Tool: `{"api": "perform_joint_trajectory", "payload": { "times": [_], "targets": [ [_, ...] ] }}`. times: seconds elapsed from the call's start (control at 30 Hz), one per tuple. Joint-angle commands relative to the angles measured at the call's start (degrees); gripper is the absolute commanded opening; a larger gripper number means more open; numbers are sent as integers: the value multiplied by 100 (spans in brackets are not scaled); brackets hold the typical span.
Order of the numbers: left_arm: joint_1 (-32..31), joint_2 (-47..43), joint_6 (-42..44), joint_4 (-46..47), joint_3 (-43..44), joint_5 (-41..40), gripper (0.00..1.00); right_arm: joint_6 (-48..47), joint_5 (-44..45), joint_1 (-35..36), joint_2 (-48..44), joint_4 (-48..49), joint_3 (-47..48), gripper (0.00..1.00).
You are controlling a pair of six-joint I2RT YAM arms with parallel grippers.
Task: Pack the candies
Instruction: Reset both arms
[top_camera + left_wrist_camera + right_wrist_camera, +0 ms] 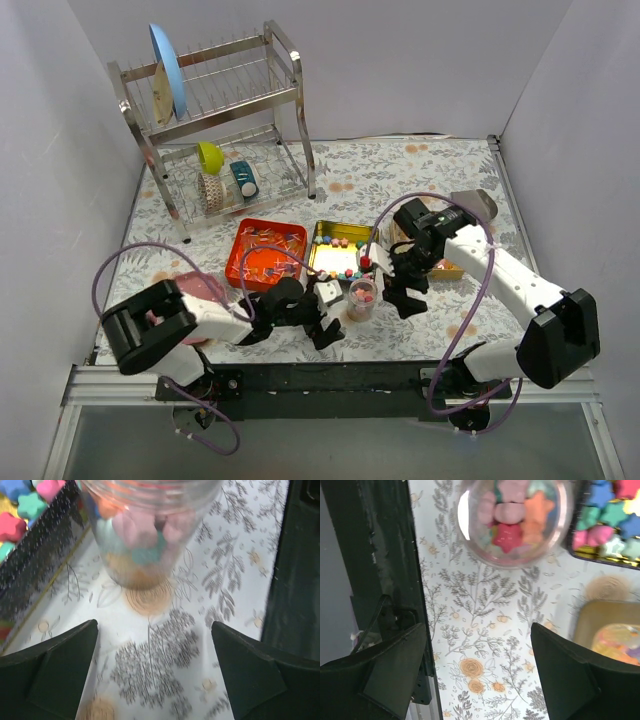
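Blk L claw spread nr clear cup, star candies.

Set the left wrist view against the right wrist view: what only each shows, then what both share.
Only left wrist: the clear cup's side wall and base on the floral cloth, and the open left gripper. Only right wrist: the cup's mouth from above, a red star candy on top, a gold tray of translucent sweets, and the open right gripper. Both: the cup, the dark tin of star candies, the cloth.
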Motion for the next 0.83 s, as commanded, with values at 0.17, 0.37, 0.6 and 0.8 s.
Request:
{"api": "perform_joint_trajectory", "payload": {
  "times": [0.17, 0.37, 0.6, 0.8],
  "targets": [
    [205, -2264, 219, -2906, 561, -987, 98, 1599, 354, -1248, -85, 525, 895, 95],
    [1170, -3266, -271, -3077, 1053, -2219, 98, 3951, 2020, -2174, -121, 2098, 870, 98],
    [2603, -2767, -1863, -3375, 1853, -2151, 98, 4255, 3368, -2341, -234, 2970, 957, 98],
    [3089, -2221, -1487, -2664, 2249, -1931, 98, 4220, 3081, -2350, -445, 3103, 808, 98]
  ]
}}
